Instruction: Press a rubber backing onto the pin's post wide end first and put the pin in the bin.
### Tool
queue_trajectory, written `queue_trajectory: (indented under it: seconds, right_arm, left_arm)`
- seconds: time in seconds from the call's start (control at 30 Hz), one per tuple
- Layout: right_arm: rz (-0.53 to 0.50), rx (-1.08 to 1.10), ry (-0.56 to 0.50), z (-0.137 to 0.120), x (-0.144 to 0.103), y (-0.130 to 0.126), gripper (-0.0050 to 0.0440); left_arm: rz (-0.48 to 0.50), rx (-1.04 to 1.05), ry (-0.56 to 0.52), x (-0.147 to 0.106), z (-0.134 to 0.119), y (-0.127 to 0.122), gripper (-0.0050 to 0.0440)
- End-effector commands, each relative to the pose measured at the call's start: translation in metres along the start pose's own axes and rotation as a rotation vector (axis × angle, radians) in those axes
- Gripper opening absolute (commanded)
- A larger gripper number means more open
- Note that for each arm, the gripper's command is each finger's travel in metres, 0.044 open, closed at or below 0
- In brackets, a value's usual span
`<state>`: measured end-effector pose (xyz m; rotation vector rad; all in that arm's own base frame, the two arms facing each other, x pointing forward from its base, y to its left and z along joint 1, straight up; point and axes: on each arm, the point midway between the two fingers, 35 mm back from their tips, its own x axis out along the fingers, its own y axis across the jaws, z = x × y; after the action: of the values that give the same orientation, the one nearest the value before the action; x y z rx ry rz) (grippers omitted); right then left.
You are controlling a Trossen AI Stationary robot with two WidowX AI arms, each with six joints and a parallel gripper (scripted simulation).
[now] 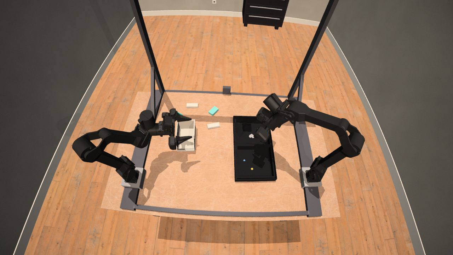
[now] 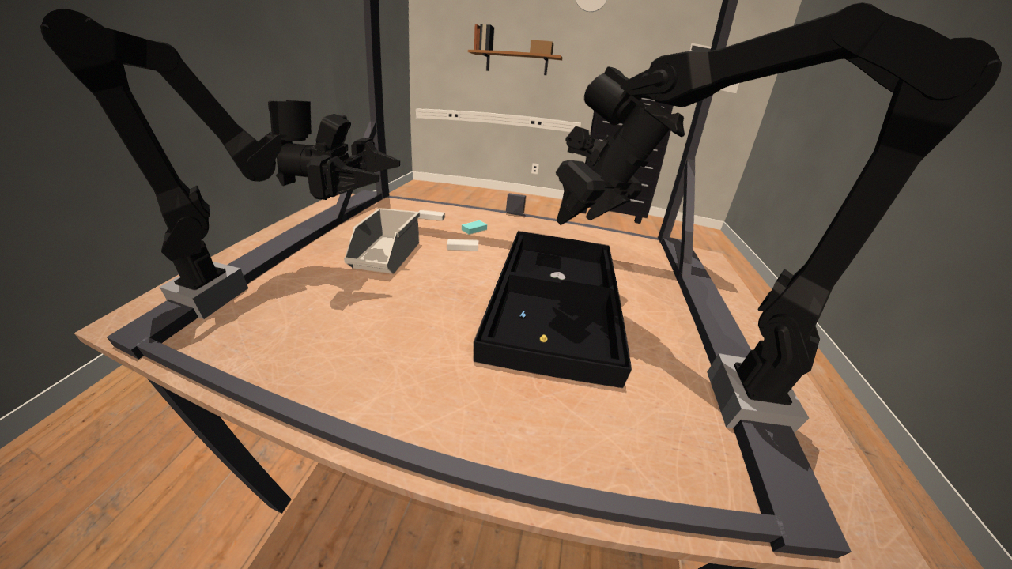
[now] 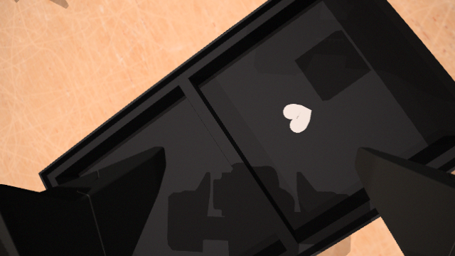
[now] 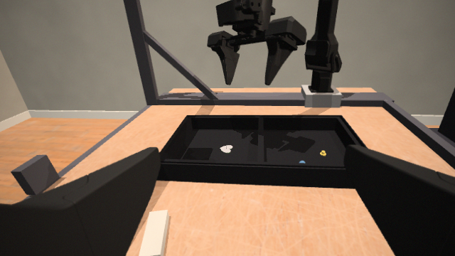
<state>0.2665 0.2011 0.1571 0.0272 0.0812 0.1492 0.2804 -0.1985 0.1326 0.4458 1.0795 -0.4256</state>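
The job has hardly begun, I think. The white heart pin (image 1: 251,136) (image 2: 557,275) (image 3: 300,119) (image 4: 226,148) lies near 12 o'clock in the black tray (image 1: 254,179) (image 2: 552,364) (image 3: 213,119) (image 4: 249,174), seen from the top. The blue bit (image 1: 244,160) (image 2: 522,314) (image 4: 302,162) is near 7, the yellow bit (image 1: 252,168) (image 2: 543,338) (image 4: 323,153) near 6; both look like backs. Push one on, drop the pin in the gray bin (image 1: 185,149) (image 2: 407,243) at 9 o'clock, let go. Both the left hand (image 1: 260,127) (image 2: 576,217) (image 3: 260,149) (image 4: 247,84) and right hand (image 1: 190,128) (image 2: 388,170) (image 4: 252,148) are wide, holding nothing. The heart looks flat, its tip near 2 o'clock in the left wrist view; I can't tell if its post points up.
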Motion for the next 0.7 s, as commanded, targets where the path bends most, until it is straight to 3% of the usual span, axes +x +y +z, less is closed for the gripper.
queue_trajectory:
  seconds: [0.0,0.13,0.67]
  right_arm:
    - [0.022,-0.025,0.011,0.004,-0.001,-0.001,0.044]
    - [0.024,-0.021,0.009,0.005,-0.001,0.0,0.044]
    - [0.022,-0.023,0.012,0.003,0.0,0.001,0.044]
  left_arm:
    - [-0.13,0.044,0.025,0.011,0.013,-0.029,0.044]
    - [-0.177,0.06,0.038,0.016,0.016,-0.039,0.044]
    - [-0.172,0.053,0.039,0.015,0.013,-0.037,0.044]
